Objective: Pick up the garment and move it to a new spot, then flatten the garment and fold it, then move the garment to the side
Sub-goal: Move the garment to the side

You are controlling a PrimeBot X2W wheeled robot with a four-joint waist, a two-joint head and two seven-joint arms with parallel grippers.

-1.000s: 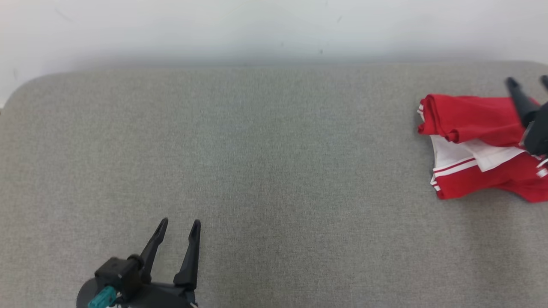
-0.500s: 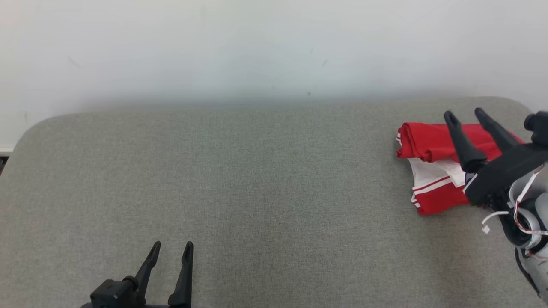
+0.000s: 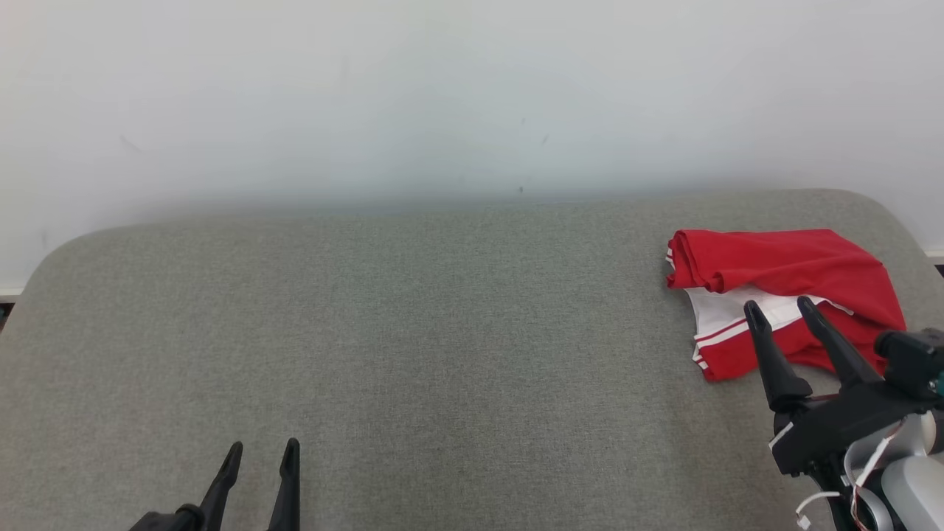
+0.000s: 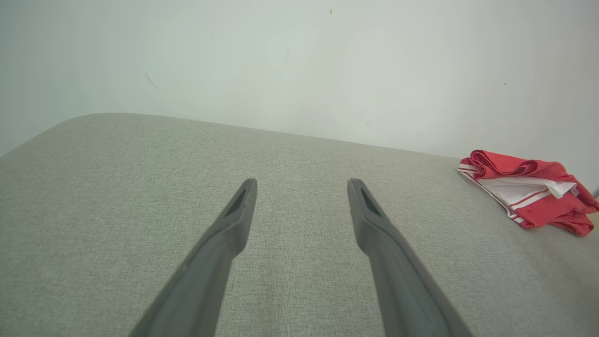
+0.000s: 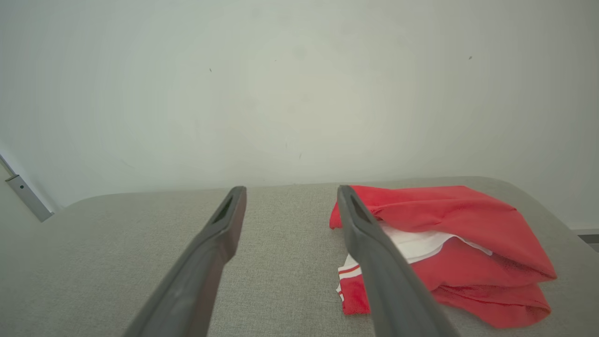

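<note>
Loosely folded red-and-white striped fabric garment (image 3: 782, 265) on grey coarse-woven surface (image 3: 442, 332), rounded corners. Spread wide, empty: left gripper (image 3: 263, 447), right gripper (image 3: 779, 305).

One crumpled red-and-white fabric garment (image 3: 782, 265), one grey fabric-covered worktop (image 3: 442, 332), and two black robot grippers, the left gripper (image 3: 263, 448) and the right gripper (image 3: 778, 304), each with two long fingers.

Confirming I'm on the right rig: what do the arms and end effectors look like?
The left end effector and right end effector each have two long, tapering matte-black fingers, slotted near the tip. Behind the right: a blocky black mount, loose white and red cables, a pale forearm.
</note>
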